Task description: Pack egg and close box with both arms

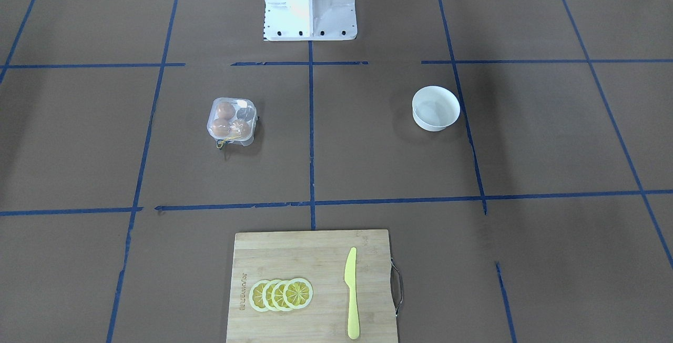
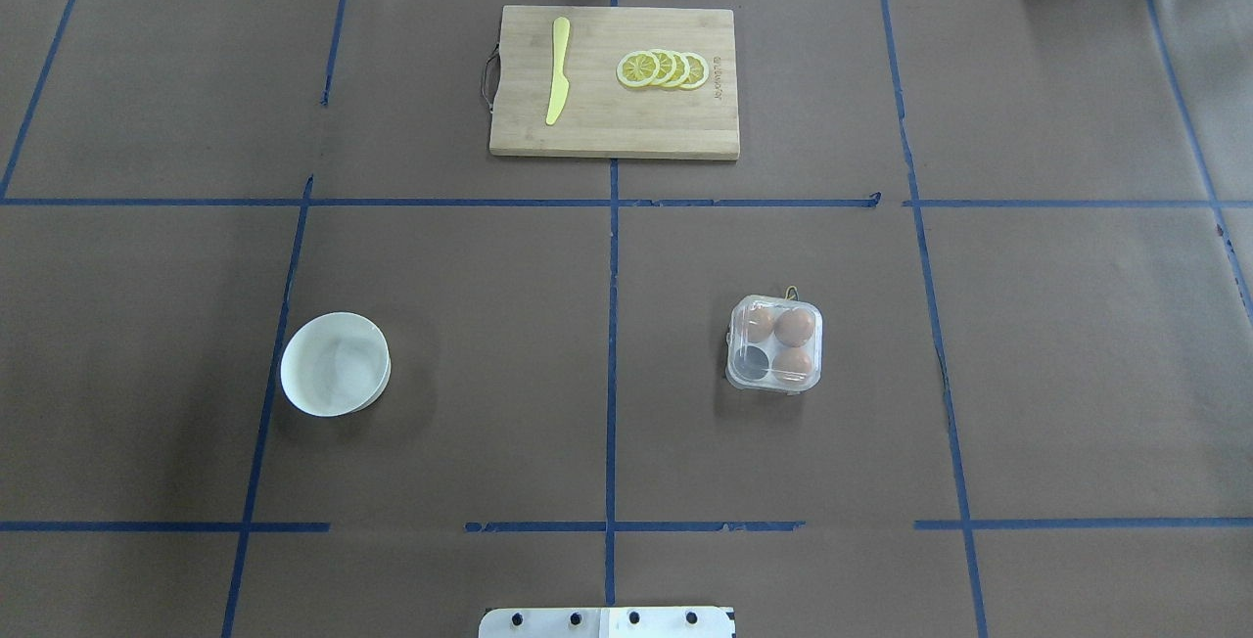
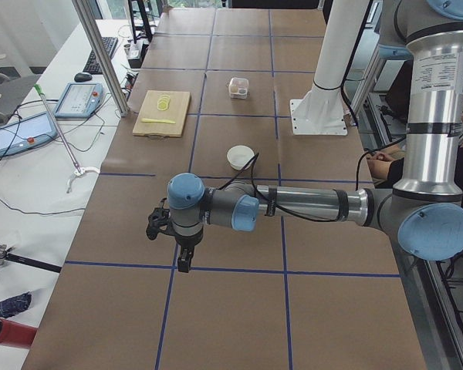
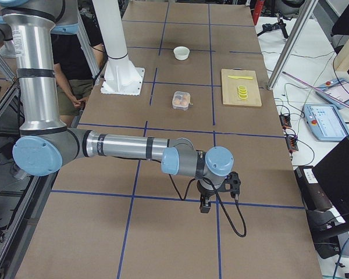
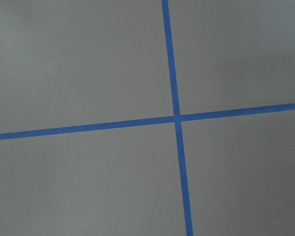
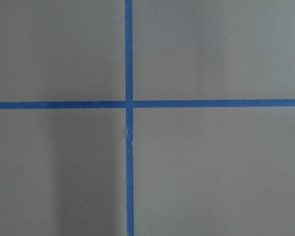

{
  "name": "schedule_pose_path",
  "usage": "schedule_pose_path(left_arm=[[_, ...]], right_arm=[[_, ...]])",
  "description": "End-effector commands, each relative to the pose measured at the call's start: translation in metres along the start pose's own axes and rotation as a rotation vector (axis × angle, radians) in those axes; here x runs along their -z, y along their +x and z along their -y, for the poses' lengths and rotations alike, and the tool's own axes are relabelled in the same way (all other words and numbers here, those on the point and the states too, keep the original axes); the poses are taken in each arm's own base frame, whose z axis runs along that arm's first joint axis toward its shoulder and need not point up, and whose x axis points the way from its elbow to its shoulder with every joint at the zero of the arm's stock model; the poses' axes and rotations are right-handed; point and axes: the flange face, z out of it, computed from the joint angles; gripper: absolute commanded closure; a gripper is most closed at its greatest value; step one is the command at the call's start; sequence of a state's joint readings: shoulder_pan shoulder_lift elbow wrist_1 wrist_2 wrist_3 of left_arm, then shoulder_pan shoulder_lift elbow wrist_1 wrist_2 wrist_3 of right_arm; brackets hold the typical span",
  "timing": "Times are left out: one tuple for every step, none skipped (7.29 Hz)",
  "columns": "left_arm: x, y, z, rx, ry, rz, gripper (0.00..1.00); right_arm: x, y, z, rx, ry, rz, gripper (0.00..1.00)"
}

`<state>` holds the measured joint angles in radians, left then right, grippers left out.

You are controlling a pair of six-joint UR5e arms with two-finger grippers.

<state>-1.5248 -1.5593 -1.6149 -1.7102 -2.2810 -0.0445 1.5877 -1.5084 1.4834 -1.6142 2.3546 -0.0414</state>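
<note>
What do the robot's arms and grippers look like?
Both the left arm and right arm are silver-grey tubes with pale blue joint caps and black bands. A black cable loops near each wrist. The left gripper and right gripper are black.

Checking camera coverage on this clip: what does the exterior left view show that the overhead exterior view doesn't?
Only exterior left: the left arm stretched out low over the table, with the left gripper pointing down. Whether it is open or shut cannot be told.
Only overhead exterior: the inside of the egg carton, with three brown eggs and one empty cup.
Both: the egg carton, the white bowl, and the cutting board with lemon slices and a yellow knife.
</note>
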Motion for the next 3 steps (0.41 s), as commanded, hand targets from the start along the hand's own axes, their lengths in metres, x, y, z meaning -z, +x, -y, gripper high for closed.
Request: schedule_pose_path(left_arm=[[0.0005, 0.0005, 0.0005, -0.002, 0.002, 0.000, 0.00], [0.0005, 0.0005, 0.0006, -0.003, 0.002, 0.000, 0.00], [-0.0006, -0.0005, 0.0002, -0.008, 0.008, 0.000, 0.00]], right_arm=[[0.0002, -0.0002, 0.0003, 0.001, 0.001, 0.000, 0.00], [0.0002, -0.0002, 0.0003, 0.001, 0.001, 0.000, 0.00], [0.0008, -0.0009, 0.0004, -0.001, 0.002, 0.001, 0.00]])
